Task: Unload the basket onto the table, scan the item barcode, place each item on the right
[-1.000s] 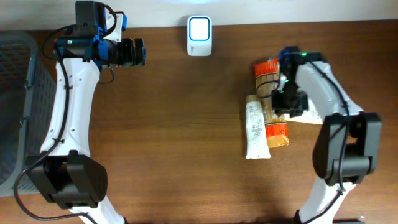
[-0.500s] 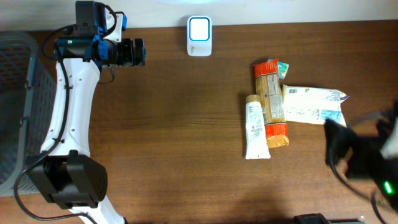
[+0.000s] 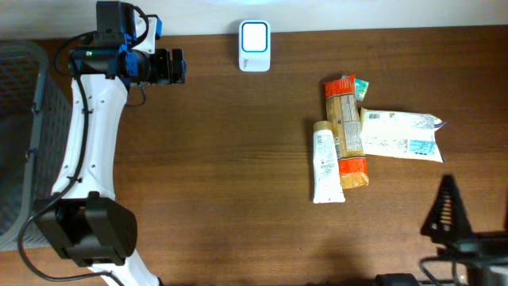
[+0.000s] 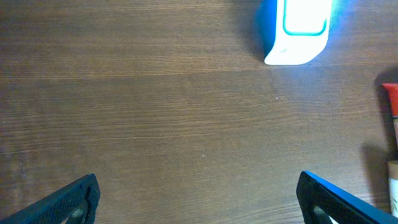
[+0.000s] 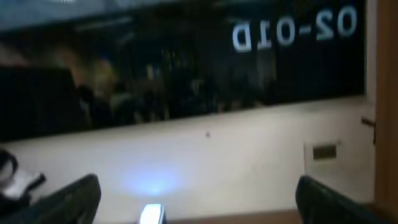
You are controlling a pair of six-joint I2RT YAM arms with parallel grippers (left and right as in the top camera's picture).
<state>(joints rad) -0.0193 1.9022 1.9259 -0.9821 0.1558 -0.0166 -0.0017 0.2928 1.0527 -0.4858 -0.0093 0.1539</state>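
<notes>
The white barcode scanner (image 3: 254, 46) stands at the table's back edge, its face lit; the left wrist view has the scanner (image 4: 295, 31) at top right. The items lie in a group right of centre: an orange packet (image 3: 345, 131), a white tube (image 3: 326, 163) and a white-and-blue packet (image 3: 401, 135). My left gripper (image 3: 171, 66) hovers open and empty left of the scanner, and in its own view the left gripper (image 4: 198, 180) spans bare wood. My right arm (image 3: 448, 214) is drawn back at the front right edge. The right gripper (image 5: 198, 183) is open, empty and faces the far wall.
A grey mesh basket (image 3: 20, 135) stands at the table's left edge. A small green item (image 3: 361, 87) lies behind the orange packet. The red end of the orange packet (image 4: 390, 99) shows at the right edge of the left wrist view.
My right arm has pulled away from above the items to the front right edge, and its jaws have opened. The items lie uncovered. The left arm has not moved.
</notes>
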